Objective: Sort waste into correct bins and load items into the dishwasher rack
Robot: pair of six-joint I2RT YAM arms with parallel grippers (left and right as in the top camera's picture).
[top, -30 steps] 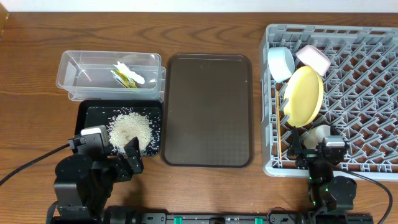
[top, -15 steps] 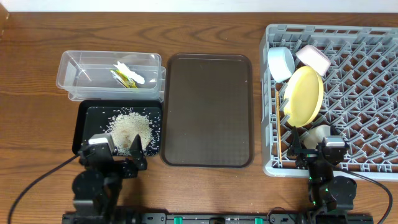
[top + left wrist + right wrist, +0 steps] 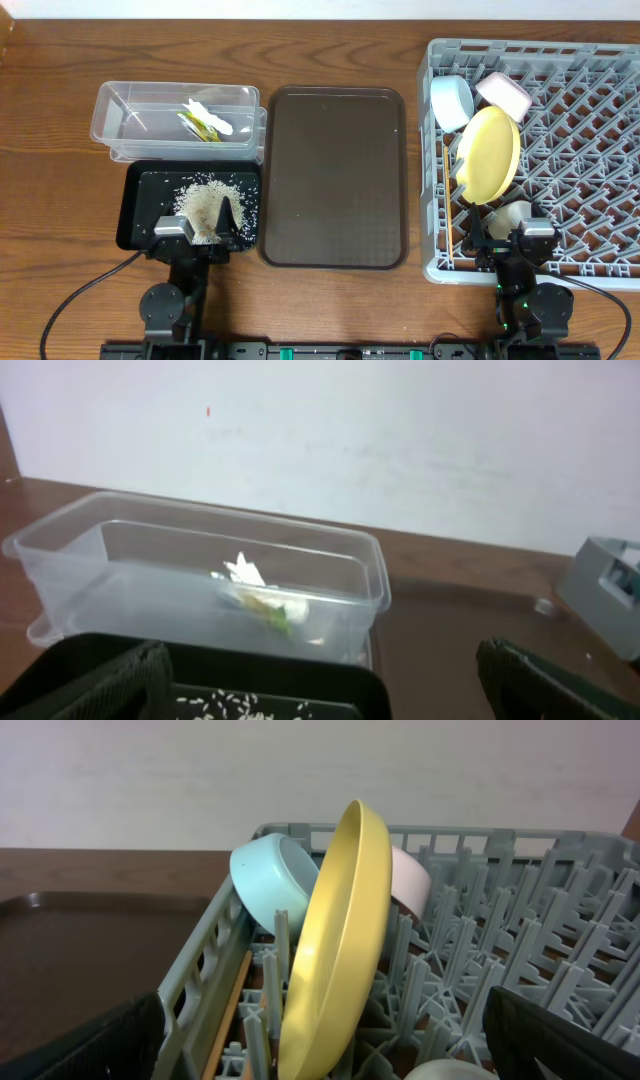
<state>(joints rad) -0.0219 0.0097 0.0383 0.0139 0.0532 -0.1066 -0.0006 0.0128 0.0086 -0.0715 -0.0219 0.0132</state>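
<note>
The clear tub (image 3: pixel 130 120) holds the green-and-orange wrapper with white scrap (image 3: pixel 205 122); both also show in the left wrist view, tub (image 3: pixel 150 555) and wrapper (image 3: pixel 262 600). The black tray (image 3: pixel 140 195) holds a heap of rice (image 3: pixel 208 206), whose grains also show in the left wrist view (image 3: pixel 230 705). The grey rack (image 3: pixel 590 110) holds the yellow plate (image 3: pixel 488 152) on edge, the light blue bowl (image 3: pixel 452 102), the white bowl (image 3: pixel 503 93), the pale cup (image 3: pixel 512 214) and the chopsticks (image 3: pixel 446 200). My left gripper (image 3: pixel 200 226) is open and empty at the black tray's front edge. My right gripper (image 3: pixel 510 238) is open and empty at the rack's front edge, facing the plate (image 3: pixel 340 950).
A dark brown serving tray (image 3: pixel 335 180) lies between the bins and the rack. The rack's corner shows at the right of the left wrist view (image 3: pixel 605 585). A white wall stands behind the table.
My left arm has come down a little, over the black tray's front edge. The right arm and the objects have not moved.
</note>
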